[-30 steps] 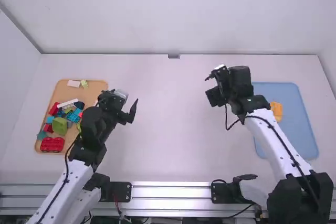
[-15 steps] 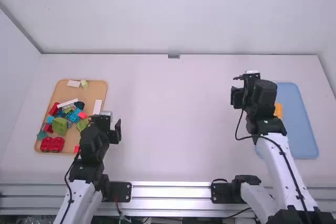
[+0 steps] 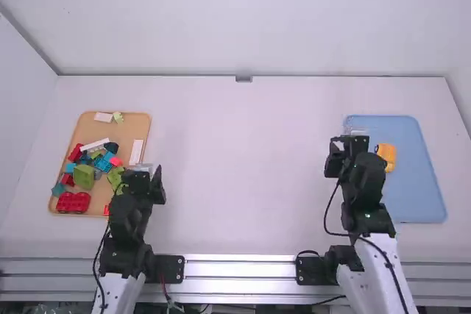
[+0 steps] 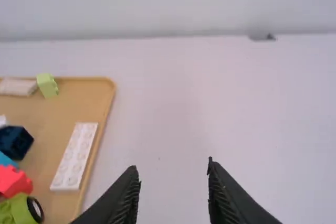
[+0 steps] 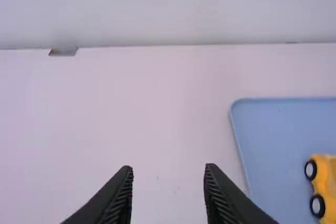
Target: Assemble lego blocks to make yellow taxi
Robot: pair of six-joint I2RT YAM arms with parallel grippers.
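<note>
In the high view my left gripper (image 3: 147, 174) is just right of the wooden tray's near right part, and my right gripper (image 3: 341, 154) is by the blue tray's left edge. Both are open and empty: left gripper (image 4: 173, 177) and right gripper (image 5: 168, 177) in their wrist views. A yellow wheeled piece (image 3: 386, 156) sits on the blue tray; the right wrist view has the yellow piece (image 5: 325, 184) with black wheels. On the wooden tray lie loose blocks, including a red block (image 3: 73, 202), a green block (image 3: 83, 176) and a white plate (image 4: 75, 157).
The wooden tray (image 3: 140, 122) stands at the left of the white table (image 3: 243, 174), the blue tray (image 3: 423, 196) at the right. A wall (image 3: 250, 20) rises behind the table's far edge, with side walls left and right.
Both arms have drawn back toward their bases. The left gripper went nearer the camera and slightly left; the right gripper moved right, then nearer the camera. The blocks stayed put.
</note>
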